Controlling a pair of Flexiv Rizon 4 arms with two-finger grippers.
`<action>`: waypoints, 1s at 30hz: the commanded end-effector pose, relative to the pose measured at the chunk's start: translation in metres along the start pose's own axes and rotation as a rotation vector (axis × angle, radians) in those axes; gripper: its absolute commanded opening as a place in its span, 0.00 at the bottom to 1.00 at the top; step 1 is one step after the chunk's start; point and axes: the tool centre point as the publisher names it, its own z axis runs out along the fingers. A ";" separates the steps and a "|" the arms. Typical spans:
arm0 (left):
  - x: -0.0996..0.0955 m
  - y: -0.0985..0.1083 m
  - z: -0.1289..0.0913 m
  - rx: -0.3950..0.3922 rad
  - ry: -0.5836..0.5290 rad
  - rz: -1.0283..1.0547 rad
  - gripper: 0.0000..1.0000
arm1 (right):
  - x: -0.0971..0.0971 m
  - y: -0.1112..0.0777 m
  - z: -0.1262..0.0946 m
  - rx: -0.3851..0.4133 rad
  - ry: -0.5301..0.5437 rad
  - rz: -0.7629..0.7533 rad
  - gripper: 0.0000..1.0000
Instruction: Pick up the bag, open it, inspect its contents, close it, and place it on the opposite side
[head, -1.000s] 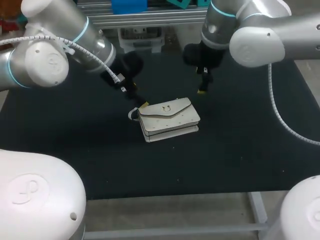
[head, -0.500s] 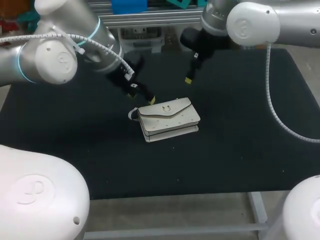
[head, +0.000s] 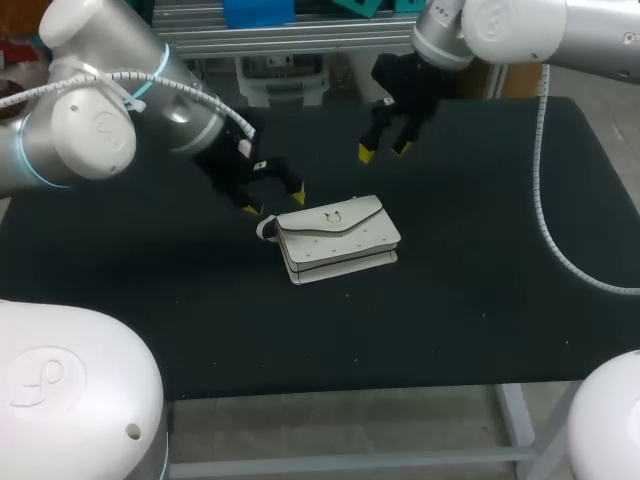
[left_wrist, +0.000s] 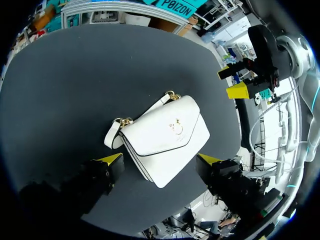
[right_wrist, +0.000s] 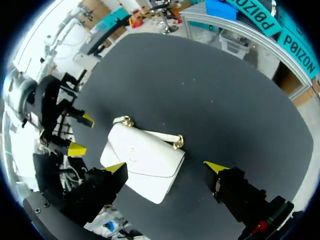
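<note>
The bag (head: 338, 238) is lying flat around the middle of the table (head: 480, 300), well in from the near edge. Its flap is sitting shut with the gold clasp facing up, and its short strap is curling out at the end toward the left edge. Nothing is gripping it.

Just beyond that strap end, the left gripper (head: 274, 202) is hovering with its fingers spread wide apart. In its wrist view the bag is showing ahead of the two yellow tips, apart from both.

Farther on, toward the far edge, the right gripper (head: 384, 150) is hanging above the table, its fingers likewise parted and holding nothing.

Judging from this, the lift is not yet happening. Picking up, opening, inspecting, closing and setting the bag down at the opposite side are all looking like work left to do.
</note>
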 end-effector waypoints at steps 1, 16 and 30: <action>-0.010 0.015 0.005 0.104 0.157 -0.348 1.00 | -0.007 -0.019 -0.003 -0.081 0.040 0.136 1.00; -0.012 0.029 0.009 0.174 0.179 -0.450 1.00 | 0.001 -0.036 0.008 -0.196 0.113 0.241 1.00; -0.006 0.029 0.015 0.143 0.250 -0.417 1.00 | 0.000 -0.027 0.020 -0.150 0.181 0.295 1.00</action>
